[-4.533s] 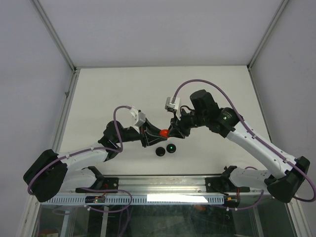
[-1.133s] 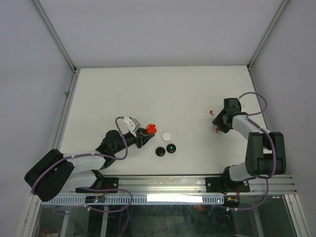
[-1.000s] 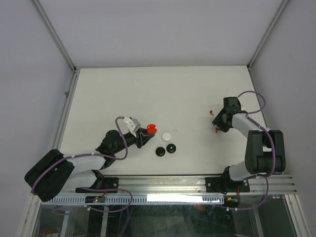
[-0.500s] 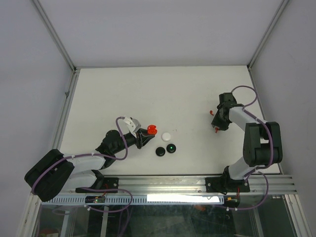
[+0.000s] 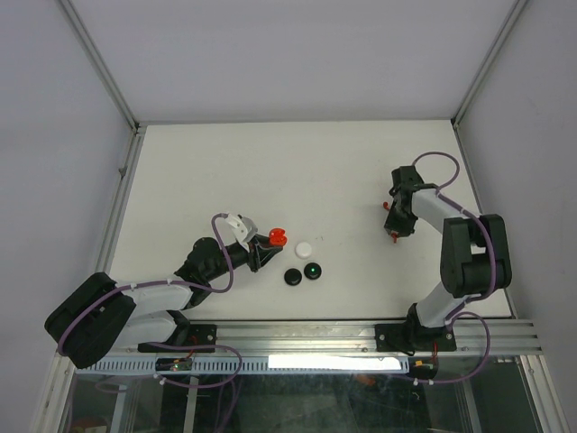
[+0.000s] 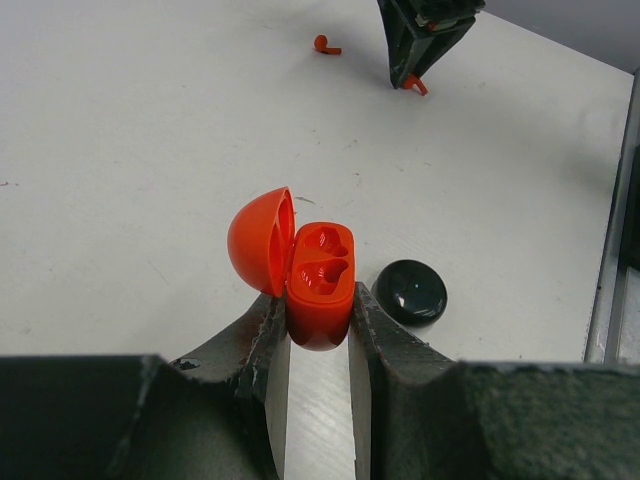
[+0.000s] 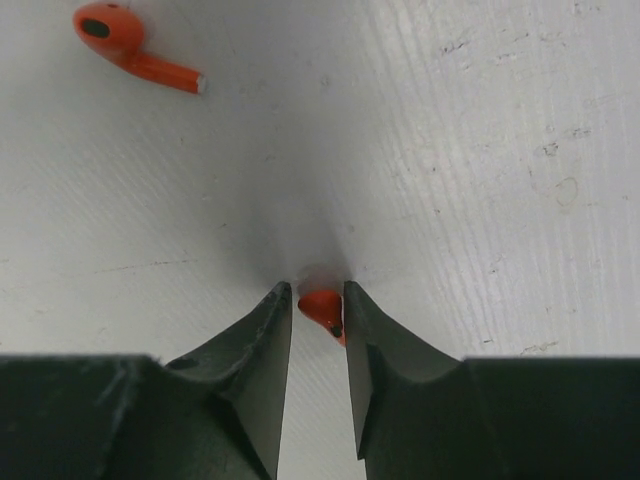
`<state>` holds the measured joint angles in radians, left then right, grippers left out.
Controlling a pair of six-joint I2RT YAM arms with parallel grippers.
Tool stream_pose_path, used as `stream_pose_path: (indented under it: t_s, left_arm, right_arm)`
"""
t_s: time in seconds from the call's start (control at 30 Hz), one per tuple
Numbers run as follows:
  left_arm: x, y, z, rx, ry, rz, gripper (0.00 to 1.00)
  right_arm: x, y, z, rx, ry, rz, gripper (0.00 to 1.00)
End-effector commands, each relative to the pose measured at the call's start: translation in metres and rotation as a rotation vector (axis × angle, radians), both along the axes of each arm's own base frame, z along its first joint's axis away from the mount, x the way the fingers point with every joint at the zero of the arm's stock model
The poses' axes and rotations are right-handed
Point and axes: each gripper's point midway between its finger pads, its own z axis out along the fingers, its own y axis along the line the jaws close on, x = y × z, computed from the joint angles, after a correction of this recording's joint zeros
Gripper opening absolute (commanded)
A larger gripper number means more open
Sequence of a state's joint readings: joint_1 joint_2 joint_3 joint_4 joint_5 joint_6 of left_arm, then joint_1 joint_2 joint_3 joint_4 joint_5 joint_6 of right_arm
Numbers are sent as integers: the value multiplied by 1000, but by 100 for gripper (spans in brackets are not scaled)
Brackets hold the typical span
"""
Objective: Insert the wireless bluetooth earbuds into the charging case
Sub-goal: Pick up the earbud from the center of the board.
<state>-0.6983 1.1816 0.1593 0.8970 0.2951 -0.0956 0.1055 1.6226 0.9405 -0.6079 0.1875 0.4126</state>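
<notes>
Your right gripper [image 7: 316,291] has swung away and dropped onto a red earbud [image 7: 325,310] on the worktop [image 5: 270,162], jaws narrow around it, grip not confirmed. Your left gripper [image 6: 318,312] clamps the open charging case [image 6: 320,272], both sockets empty, waiting.

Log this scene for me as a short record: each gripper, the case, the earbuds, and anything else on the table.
left gripper: shut on red charging case
case: lid open, both sockets empty
right gripper: fingers either side of red earbud on the table, grip unclear
second red earbud: loose on table, apart from right gripper
other: white disc, black disc, black disc with green light, all near the case
</notes>
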Motion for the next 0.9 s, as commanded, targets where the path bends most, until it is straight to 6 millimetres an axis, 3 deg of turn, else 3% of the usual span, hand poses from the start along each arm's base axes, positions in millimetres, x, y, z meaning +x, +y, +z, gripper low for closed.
stream_pose_path:
  t_s: [0.0,0.23,0.47,0.87]
  left_arm:
    - [5,-3,25,-41,-82,-12,3]
    - [3,1,40,-77,-120,-2,3]
    - [-3,-1,55,-131,-149,-26,3]
    - [-2,-2,80,-197,-224,-29,5]
  right_arm:
    - [-19,-2,-14,-48,97,39,29]
    - [-16,6,-2,-63,55,85,21]
    - [-7,38,26,-18,-87,156,18]
    - [3,122,128,111,-555,342,17]
